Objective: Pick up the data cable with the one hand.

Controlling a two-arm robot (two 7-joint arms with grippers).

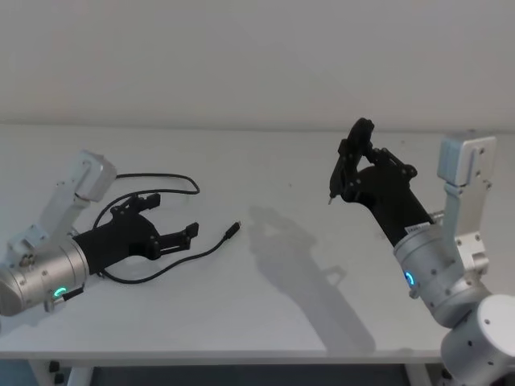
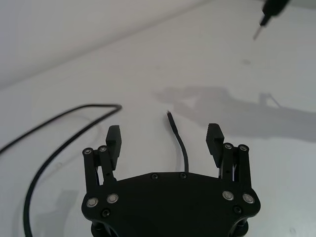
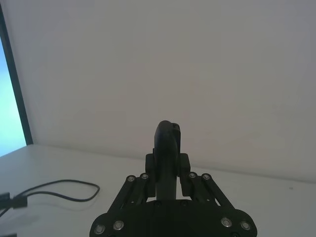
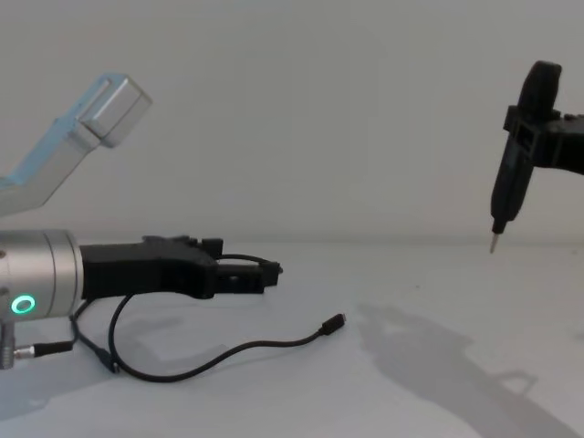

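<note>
The data cable (image 1: 165,268) is a thin black cord lying in loose loops on the white table at the left, with a small plug (image 1: 234,228) at its near end. My left gripper (image 1: 172,214), black with a silver wrist and a green ring, hovers open just above the cord. In the left wrist view the cable's end stretch (image 2: 179,143) runs between the spread fingers (image 2: 114,138), and a loop (image 2: 49,163) lies to one side. From the chest the cord (image 4: 228,350) lies below the left gripper (image 4: 260,274). My right gripper (image 1: 352,163) is raised at the right, shut on a black pointed tool (image 4: 511,178).
The white table (image 1: 282,322) ends at a front edge close to me, and a pale wall rises behind it. The tool's shadow (image 1: 298,257) falls on the table's middle. The cable's far loop (image 3: 64,190) is in the right wrist view.
</note>
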